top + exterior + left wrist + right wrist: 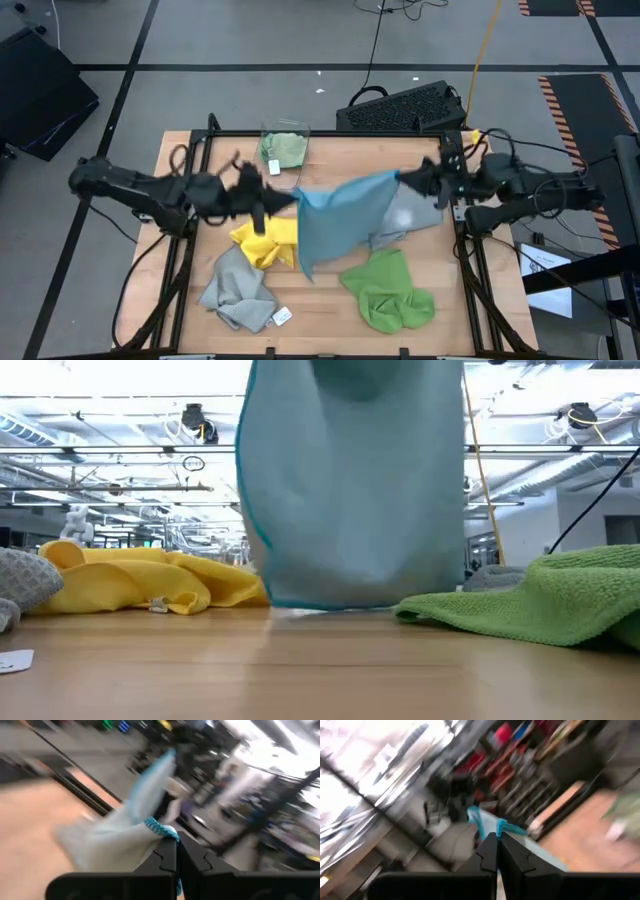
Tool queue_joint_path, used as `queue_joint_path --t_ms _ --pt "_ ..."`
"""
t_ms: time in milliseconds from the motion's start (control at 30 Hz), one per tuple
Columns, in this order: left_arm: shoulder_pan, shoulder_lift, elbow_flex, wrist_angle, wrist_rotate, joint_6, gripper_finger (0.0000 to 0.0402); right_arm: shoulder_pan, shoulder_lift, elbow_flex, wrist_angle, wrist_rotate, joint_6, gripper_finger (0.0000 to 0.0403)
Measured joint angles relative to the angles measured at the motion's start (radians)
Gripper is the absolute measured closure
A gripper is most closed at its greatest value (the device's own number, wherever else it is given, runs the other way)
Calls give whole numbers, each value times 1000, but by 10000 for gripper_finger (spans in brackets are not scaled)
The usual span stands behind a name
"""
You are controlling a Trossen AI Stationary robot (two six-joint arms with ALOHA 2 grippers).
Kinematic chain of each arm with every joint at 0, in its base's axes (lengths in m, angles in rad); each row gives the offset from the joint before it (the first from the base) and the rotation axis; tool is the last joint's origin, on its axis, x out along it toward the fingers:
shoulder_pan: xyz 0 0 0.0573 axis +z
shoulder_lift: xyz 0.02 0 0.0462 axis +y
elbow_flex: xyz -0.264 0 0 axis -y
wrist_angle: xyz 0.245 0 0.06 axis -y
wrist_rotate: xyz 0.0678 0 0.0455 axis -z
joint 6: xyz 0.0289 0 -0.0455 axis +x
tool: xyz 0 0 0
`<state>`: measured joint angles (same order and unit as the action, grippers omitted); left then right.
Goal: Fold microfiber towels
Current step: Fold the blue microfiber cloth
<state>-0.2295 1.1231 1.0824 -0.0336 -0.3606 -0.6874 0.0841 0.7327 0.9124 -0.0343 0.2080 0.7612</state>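
Observation:
A light blue towel [345, 215] hangs spread between my two grippers over the middle of the table. My left gripper [287, 200] is shut on its left top corner and my right gripper [407, 178] on its right top corner. In the low view the blue towel [350, 490] reaches down close to the table top; whether its lower edge touches I cannot tell. Lying crumpled on the table are a yellow towel [265, 243], a grey towel [238, 290], a bright green towel [388, 290] and a second grey towel [408, 220], partly behind the blue one. My left gripper [177, 847] pinches a corner of the blue towel at its teal stitched edge [159, 826] between the two fingertips. The fingers point about level, toward the table's right. The cloth hangs below and stretches toward the other gripper. My right gripper [498, 840] pinches the opposite top corner at its teal hem [506, 826] between the fingertips. The fingers point about level, toward the table's left. The top edge between the two holds sags slightly and the cloth hangs below it.
A clear plastic bin [285, 132] with a pale green towel [285, 150] stands at the table's far edge. A black case [405, 105] lies on the floor beyond the table. A white tag [281, 316] sticks out of the near grey towel.

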Motion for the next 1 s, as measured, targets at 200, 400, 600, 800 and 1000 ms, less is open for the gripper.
queue_joint_path --t_ms 200,400,600,800,1000 --pt "183 -60 0 27 0 62 399 -77 9 105 7 141 -91 403" --pt "219 -69 0 -9 302 10 399 -93 8 181 -104 51 -44 403" --pt "106 -21 0 -209 440 -91 399 -46 27 179 -320 -225 98 403" --pt "-23 65 0 -299 448 -178 394 22 65 176 -547 -457 208 403" --pt "-89 155 0 -225 450 -250 395 85 60 133 -586 -554 268 403"
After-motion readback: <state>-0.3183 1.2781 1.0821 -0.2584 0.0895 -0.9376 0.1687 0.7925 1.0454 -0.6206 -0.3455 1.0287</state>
